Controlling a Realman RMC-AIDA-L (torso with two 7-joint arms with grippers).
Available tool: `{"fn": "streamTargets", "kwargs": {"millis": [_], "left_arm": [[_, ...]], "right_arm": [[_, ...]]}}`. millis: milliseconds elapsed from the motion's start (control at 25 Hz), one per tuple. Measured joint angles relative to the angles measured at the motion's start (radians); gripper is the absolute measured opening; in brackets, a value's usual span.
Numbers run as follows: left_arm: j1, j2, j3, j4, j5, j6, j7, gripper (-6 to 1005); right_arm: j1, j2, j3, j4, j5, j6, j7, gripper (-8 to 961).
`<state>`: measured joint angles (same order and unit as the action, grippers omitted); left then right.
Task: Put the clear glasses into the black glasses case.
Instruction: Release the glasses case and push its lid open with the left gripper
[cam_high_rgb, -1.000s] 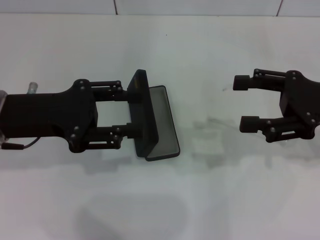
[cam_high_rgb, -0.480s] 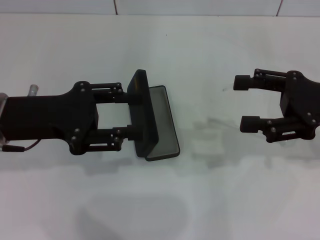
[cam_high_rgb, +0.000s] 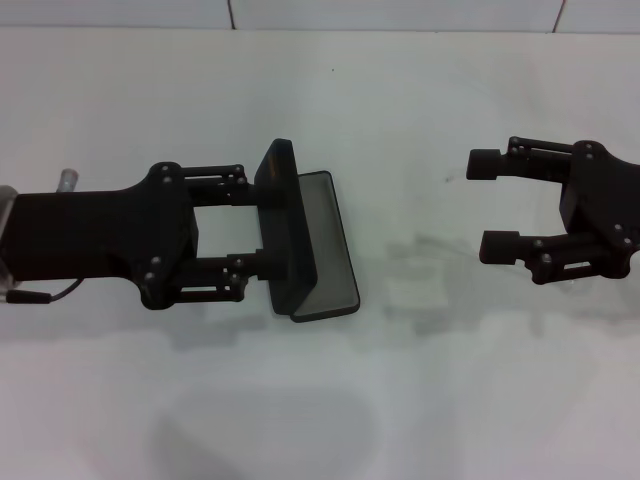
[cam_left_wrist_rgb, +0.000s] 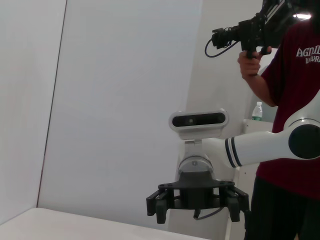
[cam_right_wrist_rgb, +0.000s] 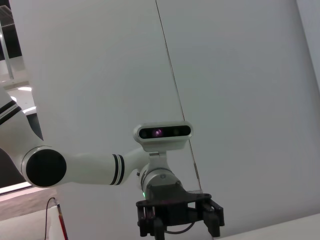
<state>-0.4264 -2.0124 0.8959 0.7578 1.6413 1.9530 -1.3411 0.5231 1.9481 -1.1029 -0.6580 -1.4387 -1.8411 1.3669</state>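
Note:
The black glasses case (cam_high_rgb: 305, 235) lies open on the white table, left of centre in the head view. Its lid stands upright and its grey-lined tray lies flat. My left gripper (cam_high_rgb: 262, 224) is open, with both fingertips apart in the air well above the case. The clear glasses (cam_high_rgb: 415, 288) show only as a faint transparent shape on the table between the case and my right gripper. My right gripper (cam_high_rgb: 490, 205) hovers open and empty at the right, apart from the glasses. The left wrist view shows the right gripper (cam_left_wrist_rgb: 197, 201) far off, and the right wrist view shows the left gripper (cam_right_wrist_rgb: 179, 216).
The white table (cam_high_rgb: 320, 400) reaches to a tiled wall at the back. In the left wrist view a person in a dark red shirt (cam_left_wrist_rgb: 290, 100) stands behind the robot's right arm, holding a camera.
The left arm's wrist has shifted very slightly. The case, the glasses and the right gripper are where they were.

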Motion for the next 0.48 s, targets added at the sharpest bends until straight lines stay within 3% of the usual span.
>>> {"fn": "streamTargets", "kwargs": {"millis": [480], "left_arm": [[-0.003,-0.006,0.000,0.000,0.000,-0.014,0.000,665]], "right_arm": [[-0.001,0.000,0.002,0.000,0.000,0.000,0.000,884]]}}
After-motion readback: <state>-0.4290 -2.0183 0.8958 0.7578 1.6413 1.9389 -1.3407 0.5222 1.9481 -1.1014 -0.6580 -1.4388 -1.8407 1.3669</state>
